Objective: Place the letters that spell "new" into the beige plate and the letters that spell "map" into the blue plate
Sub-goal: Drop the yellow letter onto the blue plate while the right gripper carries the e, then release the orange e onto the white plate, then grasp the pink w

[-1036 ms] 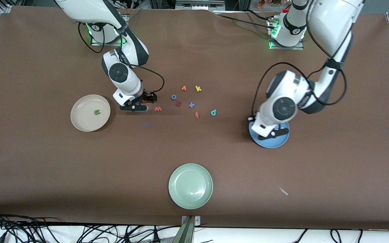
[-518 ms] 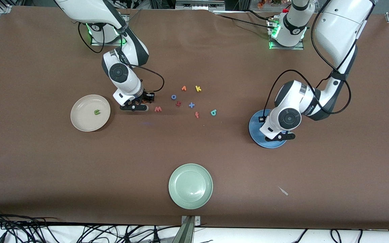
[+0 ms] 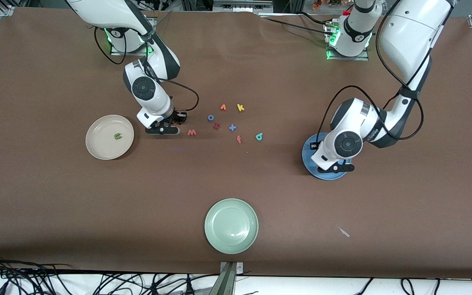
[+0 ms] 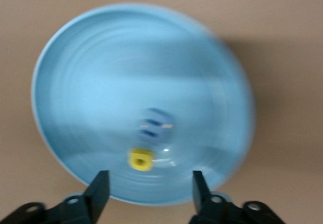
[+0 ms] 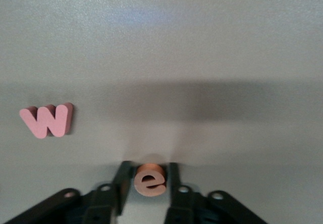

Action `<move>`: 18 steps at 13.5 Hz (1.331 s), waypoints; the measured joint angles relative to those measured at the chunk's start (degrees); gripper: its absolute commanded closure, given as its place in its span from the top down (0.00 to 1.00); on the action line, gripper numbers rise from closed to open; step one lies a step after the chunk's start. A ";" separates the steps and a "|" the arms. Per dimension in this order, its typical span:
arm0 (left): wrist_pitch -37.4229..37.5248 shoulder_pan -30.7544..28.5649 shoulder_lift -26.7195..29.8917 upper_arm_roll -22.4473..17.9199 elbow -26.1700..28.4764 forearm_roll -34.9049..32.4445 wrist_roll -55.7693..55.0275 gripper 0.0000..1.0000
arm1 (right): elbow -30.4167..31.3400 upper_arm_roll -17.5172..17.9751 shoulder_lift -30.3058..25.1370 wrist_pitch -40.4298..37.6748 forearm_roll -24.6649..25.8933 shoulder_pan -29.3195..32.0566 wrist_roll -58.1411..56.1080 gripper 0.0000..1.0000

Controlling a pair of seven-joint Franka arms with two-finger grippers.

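Since the earlier frame the left gripper (image 4: 146,188) has spread its fingers over the blue plate (image 4: 81,82), yellow "a" (image 4: 141,159) released, while the right gripper (image 5: 147,183) fingers pinch the light, soft orange "e" (image 5: 150,179) by its sides on the surface.

beige plate (image 3: 96,141): toward right arm's end of the desk (image 3: 236,192); n (image 3: 117,136) in it.
blue plate (image 3: 309,157): toward left arm's end; a (image 4: 141,159) and m (image 4: 155,125) in it, side by side.
third plate (image 3: 231,225): nearest the camera, mid-desk.
letter cluster: between the two end plates; w (image 3: 191,132) at the right arm's end, p (image 3: 259,136) at the left arm's end.
right pincer (image 5: 149,183): on the desk beside w, e (image 5: 150,179) between its fingers.
left pincer (image 4: 149,187): over the blue plate.
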State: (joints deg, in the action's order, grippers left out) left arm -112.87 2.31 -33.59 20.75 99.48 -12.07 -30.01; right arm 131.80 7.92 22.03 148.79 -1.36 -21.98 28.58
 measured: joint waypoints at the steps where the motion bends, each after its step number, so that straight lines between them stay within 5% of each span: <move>1: 0.83 0.19 0.39 2.31 -1.89 0.12 -0.14 1.00 | 0.01 -0.01 -0.01 -0.01 0.00 0.00 -0.01 0.26; 3: 1.96 1.31 0.98 5.78 -4.15 1.39 -2.44 1.00 | 0.00 -0.01 -0.06 -0.02 0.00 0.00 -0.01 0.22; 8: -2.73 10.12 -2.59 6.36 -4.20 2.45 -20.84 1.00 | -2.83 -1.92 -1.37 -7.26 0.01 -0.03 -2.74 0.20; 12: -8.86 15.58 -6.97 5.75 -4.67 2.45 -23.83 1.00 | -9.78 -9.57 -3.70 -21.03 0.00 0.15 -15.83 0.20; 17: -11.27 15.53 -8.93 4.45 -5.19 -1.75 -23.69 1.00 | -10.64 -19.75 -3.13 -24.13 0.00 0.69 -33.18 0.20; 18: -11.91 15.53 -9.58 4.44 -5.19 -2.11 -23.69 1.00 | -10.63 -20.84 -2.83 -24.33 0.00 1.10 -35.09 0.28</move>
State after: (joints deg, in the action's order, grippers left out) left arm -124.78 17.85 -43.17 25.19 94.29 -14.17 -53.70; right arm 121.18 -12.92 19.19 124.46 -1.36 -20.88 -6.51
